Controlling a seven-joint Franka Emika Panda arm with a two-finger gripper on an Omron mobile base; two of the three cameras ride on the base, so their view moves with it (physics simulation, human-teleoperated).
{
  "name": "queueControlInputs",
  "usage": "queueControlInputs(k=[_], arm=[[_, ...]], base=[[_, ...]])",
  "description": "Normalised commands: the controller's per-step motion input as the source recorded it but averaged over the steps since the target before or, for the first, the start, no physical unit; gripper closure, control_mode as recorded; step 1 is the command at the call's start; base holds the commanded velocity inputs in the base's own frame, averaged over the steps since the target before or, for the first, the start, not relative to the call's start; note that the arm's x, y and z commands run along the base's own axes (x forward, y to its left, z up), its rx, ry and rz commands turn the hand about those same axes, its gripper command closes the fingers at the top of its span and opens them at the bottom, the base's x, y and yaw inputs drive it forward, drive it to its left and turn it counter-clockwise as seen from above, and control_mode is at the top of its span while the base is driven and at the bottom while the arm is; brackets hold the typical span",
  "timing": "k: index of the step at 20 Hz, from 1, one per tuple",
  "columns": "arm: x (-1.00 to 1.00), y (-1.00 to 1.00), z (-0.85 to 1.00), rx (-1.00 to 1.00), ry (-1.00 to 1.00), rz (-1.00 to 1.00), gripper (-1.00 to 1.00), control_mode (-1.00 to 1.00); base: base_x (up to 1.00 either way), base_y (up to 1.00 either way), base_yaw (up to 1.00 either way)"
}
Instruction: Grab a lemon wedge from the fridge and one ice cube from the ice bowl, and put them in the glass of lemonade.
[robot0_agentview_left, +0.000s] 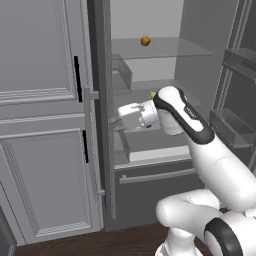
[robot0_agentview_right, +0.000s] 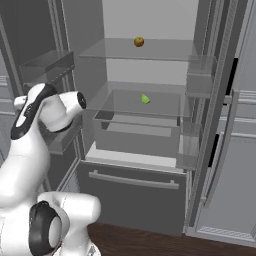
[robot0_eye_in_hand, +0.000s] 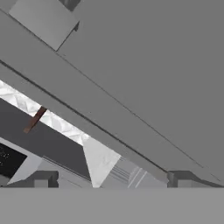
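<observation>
Open dark grey fridge (robot0_agentview_right: 150, 145) filling mid-frame, tiny yellow-green lemon wedge (robot0_agentview_right: 145, 99) on centre translucent shelf, gripper (robot0_eye_in_hand: 111, 178) spread wide, empty.

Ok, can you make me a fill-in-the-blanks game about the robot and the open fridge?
1. The round orange-brown fruit sits on the ____ shelf of the fridge.
2. The lemon wedge lies on the shelf ____ that fruit.
3. The gripper has its fingers ____, with nothing between them.
4. The long bar handle belongs to the ____ at the fridge's bottom.

Missing words: top; below; open; drawer
</observation>
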Motion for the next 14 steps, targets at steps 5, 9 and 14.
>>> queueControlInputs(k=[5, 9, 14], arm=[[-0.39, -0.48, 0.27, 0.05, -0.07, 0.0, -1.0, -1.0], [-0.09, -0.62, 0.13, -0.01, -0.01, -0.03, -1.0, -1.0], [0.0, -0.65, 0.01, -0.14, 0.01, -0.15, -1.0, -1.0]], base=[[0.0, 0.0, 0.0], [0.0, 0.0, 0.0], [0.0, 0.0, 0.0]])
